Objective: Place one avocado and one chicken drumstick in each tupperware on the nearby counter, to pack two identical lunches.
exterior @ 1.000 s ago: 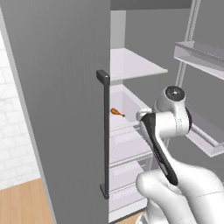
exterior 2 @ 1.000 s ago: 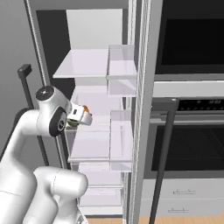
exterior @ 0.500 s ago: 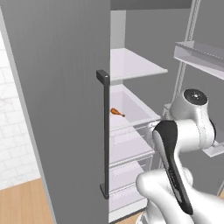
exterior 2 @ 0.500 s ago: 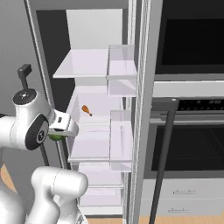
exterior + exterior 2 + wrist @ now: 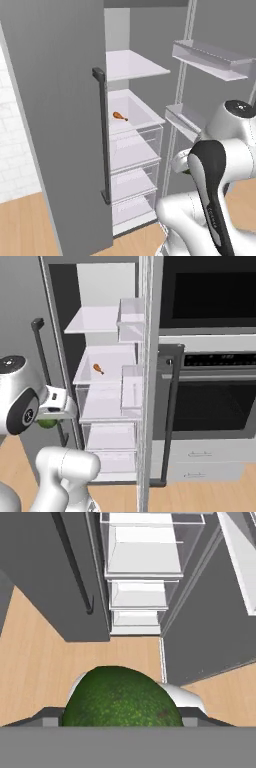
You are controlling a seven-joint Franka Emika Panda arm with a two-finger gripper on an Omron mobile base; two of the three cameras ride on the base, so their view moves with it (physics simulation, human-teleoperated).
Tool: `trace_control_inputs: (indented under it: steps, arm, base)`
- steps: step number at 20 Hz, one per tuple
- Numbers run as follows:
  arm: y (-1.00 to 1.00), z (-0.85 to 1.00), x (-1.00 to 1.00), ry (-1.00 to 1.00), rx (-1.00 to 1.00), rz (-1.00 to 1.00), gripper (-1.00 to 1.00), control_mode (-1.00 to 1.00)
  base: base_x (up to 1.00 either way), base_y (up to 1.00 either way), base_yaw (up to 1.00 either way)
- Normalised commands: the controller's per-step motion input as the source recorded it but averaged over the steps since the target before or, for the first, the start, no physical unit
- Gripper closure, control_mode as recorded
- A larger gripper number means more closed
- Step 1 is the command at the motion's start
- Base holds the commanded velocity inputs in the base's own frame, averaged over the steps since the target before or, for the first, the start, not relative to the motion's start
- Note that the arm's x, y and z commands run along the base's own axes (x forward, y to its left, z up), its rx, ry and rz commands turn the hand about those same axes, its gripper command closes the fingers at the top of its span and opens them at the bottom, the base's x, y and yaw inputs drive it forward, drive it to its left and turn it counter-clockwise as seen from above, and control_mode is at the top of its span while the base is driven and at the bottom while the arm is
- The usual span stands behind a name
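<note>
Sitting large at the bottom of the hand view, the avocado [image 5: 122, 697] is gripped in the claw [image 5: 122, 718], whose dark finger tips [image 5: 50, 716] press against its left and right flanks; the jaws stand wide because the fruit fills them. Its broad dome faces up the picture, and its long axis cannot be judged from there. In the right base view a sliver of the same green fruit [image 5: 48, 423] peeks out under the white hand, outside the fridge and beside the grey door's edge.

Below the fruit the hand view looks onto bare wooden floor [image 5: 30, 662], bounded by the grey fridge door [image 5: 45, 567] on one side and a dark panel on the other, with the stacked clear drawers [image 5: 140, 594] between them. That floor gap is open.

The chicken drumstick [image 5: 119, 116] lies on a white shelf [image 5: 137, 112] inside the open fridge, alone on it, with its thick end toward the back and left and the thin bone end pointing right and forward. The right base view shows it [image 5: 98, 369] mid-shelf, with free space on all sides. The long dark door handle [image 5: 102, 135] stands just beside the fridge opening.
</note>
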Motion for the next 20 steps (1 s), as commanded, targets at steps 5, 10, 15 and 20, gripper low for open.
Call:
trace_control_inputs:
  steps: [5, 10, 15, 20]
  arm:
    - [0.0, 0.0, 0.0, 0.0, 0.0, 0.0, 1.0, 1.0]
    - [0.0, 0.0, 0.0, 0.0, 0.0, 0.0, 1.0, 1.0]
    - [0.0, 0.0, 0.0, 0.0, 0.0, 0.0, 1.0, 1.0]
    - [0.0, 0.0, 0.0, 0.0, 0.0, 0.0, 1.0, 1.0]
  base:
    - [-0.76, -0.89, -0.26]
    - [-0.28, -1.0, -0.26]
    - [0.21, -1.0, -0.22]
    - [1.0, -1.0, -0.09]
